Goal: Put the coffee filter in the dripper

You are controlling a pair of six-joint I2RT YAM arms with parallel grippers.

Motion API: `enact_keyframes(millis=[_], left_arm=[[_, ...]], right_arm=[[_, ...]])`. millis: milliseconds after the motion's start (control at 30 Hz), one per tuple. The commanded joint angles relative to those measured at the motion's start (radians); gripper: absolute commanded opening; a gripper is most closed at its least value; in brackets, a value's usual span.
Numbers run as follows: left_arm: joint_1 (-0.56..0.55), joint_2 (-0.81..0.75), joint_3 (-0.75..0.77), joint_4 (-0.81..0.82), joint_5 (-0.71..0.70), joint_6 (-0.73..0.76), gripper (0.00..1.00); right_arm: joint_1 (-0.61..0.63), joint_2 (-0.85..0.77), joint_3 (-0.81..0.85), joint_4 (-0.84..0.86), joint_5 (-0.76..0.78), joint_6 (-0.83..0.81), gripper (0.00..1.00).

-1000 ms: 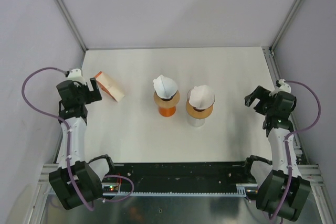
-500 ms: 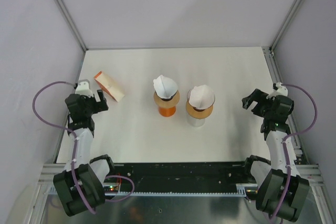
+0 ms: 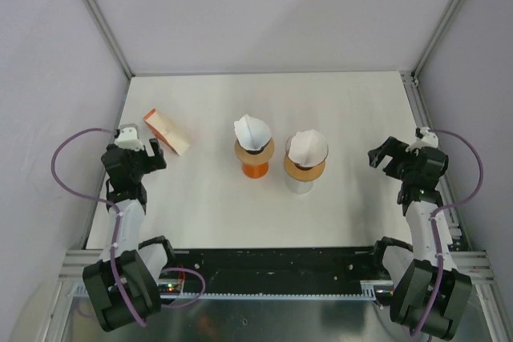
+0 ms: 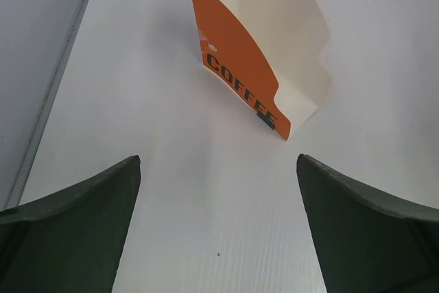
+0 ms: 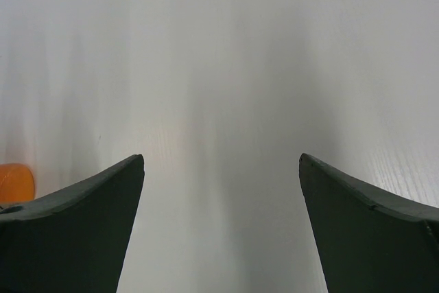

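A: State at that frame?
B: Both tools were empty. The left gripper (image 3: 153, 155) had its jaws spread wide near the left edge of the counter (image 3: 208, 198). The right gripper (image 3: 381, 152) was just as wide apart, near the right edge. Neither held anything.
A: Filter?
B: One white filter (image 3: 252, 131) sat in the orange dripper (image 3: 255, 164), mid-counter. A second filter (image 3: 308, 146) sat in the amber dripper (image 3: 304, 171) just beside it, on the right-edge side. Judging from the overhead alone, placement looked done.
A: So what could have bitten us?
B: Three things.
1. The filter in the orange dripper stood tall and peaked above the rim. I couldn't tell whether it was seated against the cone wall. If it was only perched, a table shake or a nearby arm move could have tipped it out.
2. The filter box (image 4: 236, 66) lay just ahead of the left gripper, near the left edge toward the far corner. A forward move by that arm would have shoved it.
3. The two drippers stood close side by side. A reach to reseat one filter with jaws that wide could have clipped the neighbour and toppled it.
A: Right arm?
B: It was well apart from both drippers, and its wrist view showed mostly bare counter. Lowest risk of the lot.
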Motion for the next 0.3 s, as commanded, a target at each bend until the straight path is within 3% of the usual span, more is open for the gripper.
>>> enact_keyframes(millis=[0,267], left_arm=[[0.009,0.006,-0.007,0.060,0.021,0.000,1.00],[0.009,0.028,-0.017,0.093,0.047,-0.027,1.00]], right_arm=[[-0.005,-0.020,0.000,0.043,-0.007,-0.019,0.99],[-0.006,-0.019,0.000,0.041,-0.012,-0.022,0.99]])
